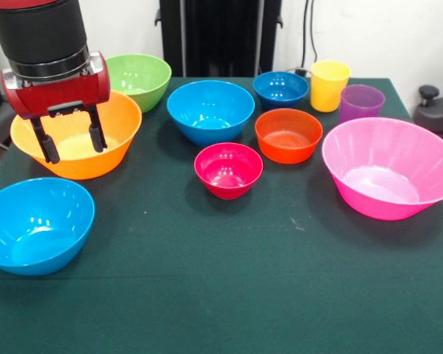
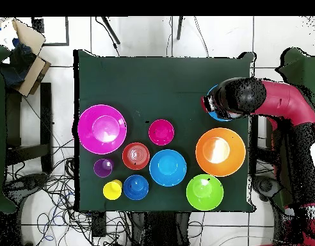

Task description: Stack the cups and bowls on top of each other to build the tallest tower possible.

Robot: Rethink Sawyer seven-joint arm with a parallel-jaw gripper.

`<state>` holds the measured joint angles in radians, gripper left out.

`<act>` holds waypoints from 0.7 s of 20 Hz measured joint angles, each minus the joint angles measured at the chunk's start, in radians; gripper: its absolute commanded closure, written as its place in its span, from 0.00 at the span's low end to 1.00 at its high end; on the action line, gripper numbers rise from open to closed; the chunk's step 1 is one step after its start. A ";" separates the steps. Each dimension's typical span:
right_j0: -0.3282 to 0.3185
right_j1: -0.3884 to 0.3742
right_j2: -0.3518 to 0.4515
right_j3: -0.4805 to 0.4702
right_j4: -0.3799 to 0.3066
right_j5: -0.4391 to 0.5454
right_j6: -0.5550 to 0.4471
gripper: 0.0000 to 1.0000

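Tool [image 1: 67, 143] spread, upper left over light blue bowl — drop one finger inside rim, pinch wall squarely.

White wall [image 1: 369, 29], tiled floor [image 2: 275, 38], loose cables [image 2: 54, 186].

Arm [image 1: 44, 33] cut off by the front view's top edge, its wrist covering the orange bowl's [image 1: 96, 158] far rim, overhead the arm hiding most of a light blue bowl [image 2: 219, 116], pincer hidden there
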<state>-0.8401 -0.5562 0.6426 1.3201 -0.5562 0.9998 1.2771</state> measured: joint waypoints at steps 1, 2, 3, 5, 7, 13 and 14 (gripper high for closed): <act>0.000 0.000 0.000 0.000 0.000 0.000 0.000 0.00; 0.000 0.001 0.000 0.000 0.000 0.000 0.000 0.00; 0.000 0.001 0.000 0.000 0.000 0.000 0.000 0.00; 0.000 0.002 0.000 0.000 0.000 0.000 0.000 0.00; 0.000 0.004 0.000 0.000 0.000 0.000 0.000 0.00; 0.000 0.013 0.000 0.000 0.000 0.000 0.000 0.00; 0.000 0.017 0.000 0.000 0.000 0.000 0.000 0.00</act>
<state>-0.8401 -0.5394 0.6427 1.3203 -0.5562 0.9998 1.2771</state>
